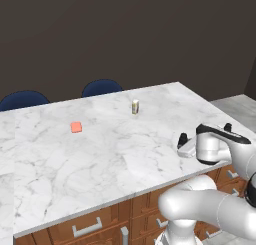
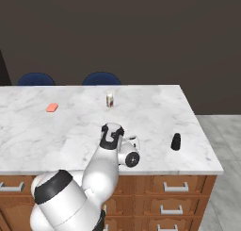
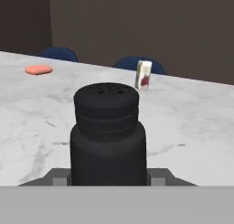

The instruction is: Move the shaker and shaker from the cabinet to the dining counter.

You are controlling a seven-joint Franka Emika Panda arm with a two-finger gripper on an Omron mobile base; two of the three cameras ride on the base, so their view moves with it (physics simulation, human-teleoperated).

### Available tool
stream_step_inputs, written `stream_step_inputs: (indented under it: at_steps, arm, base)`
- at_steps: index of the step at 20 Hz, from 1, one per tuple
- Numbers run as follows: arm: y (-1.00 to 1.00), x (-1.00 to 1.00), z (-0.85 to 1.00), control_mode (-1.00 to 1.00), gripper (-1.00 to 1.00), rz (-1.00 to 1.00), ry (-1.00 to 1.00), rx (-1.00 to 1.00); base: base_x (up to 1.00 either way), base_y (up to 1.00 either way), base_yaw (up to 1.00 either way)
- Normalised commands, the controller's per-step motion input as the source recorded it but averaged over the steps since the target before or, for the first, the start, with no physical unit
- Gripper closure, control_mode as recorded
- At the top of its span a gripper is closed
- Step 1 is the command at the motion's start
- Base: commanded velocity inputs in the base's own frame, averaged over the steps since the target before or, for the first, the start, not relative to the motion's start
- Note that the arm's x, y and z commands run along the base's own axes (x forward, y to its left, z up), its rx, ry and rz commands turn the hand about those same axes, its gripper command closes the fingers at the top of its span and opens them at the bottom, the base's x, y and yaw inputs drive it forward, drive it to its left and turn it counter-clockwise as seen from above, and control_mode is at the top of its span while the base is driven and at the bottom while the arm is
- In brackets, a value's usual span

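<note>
1. Hand view: a black shaker (image 3: 109, 136) stands close in front of my camera, upright, between my two finger tips, with grey finger parts showing at either side of its base. My gripper (image 3: 109, 177) is closed around it at a middling width, so I am holding this shaker.
2. The held shaker has a wide, round body, a stepped, ribbed neck and a flat cap dotted with small holes. It is matte black all over.
3. In the right base view, a second black shaker (image 2: 176, 142) stands upright on the dining counter (image 2: 70, 131), near its right edge and well apart from my arm. It tapers from a wider base to a narrower top.
4. In the left base view, my gripper (image 1: 183, 141) hangs over the near right part of the marble slab, with something small and dark at its tip.
5. A small cream carton (image 2: 110, 100) with a red mark stands further back on the marble, near the middle.
6. An orange sponge-like block (image 1: 76, 127) lies flat toward the left.
7. Two dark blue chairs (image 1: 101, 87) sit behind the far edge.
</note>
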Motion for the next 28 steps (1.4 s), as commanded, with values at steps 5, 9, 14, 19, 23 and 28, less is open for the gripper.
stream_step_inputs:
  at_steps: [5,9,14,19,23,28]
  arm:
    - [0.0,0.0,-0.06,-1.0,-1.0,0.0,0.0,0.0]
    - [0.0,0.0,-0.06,-1.0,-1.0,0.0,0.0,0.0]
    - [0.0,0.0,0.0,-1.0,-1.0,0.0,0.0,0.0]
    - [0.0,0.0,0.0,-1.0,-1.0,0.0,0.0,0.0]
    - [-0.01,-0.03,0.12,-1.0,-1.0,0.0,0.0,0.0]
    - [-0.05,-0.21,0.59,-1.0,-1.0,0.0,0.03,0.0]
  base:
    - [0.0,0.0,0.0]
    - [0.0,0.0,0.0]
    - [0.0,0.0,0.0]
    - [0.0,0.0,0.0]
    - [0.0,0.0,0.0]
    - [0.0,0.0,0.0]
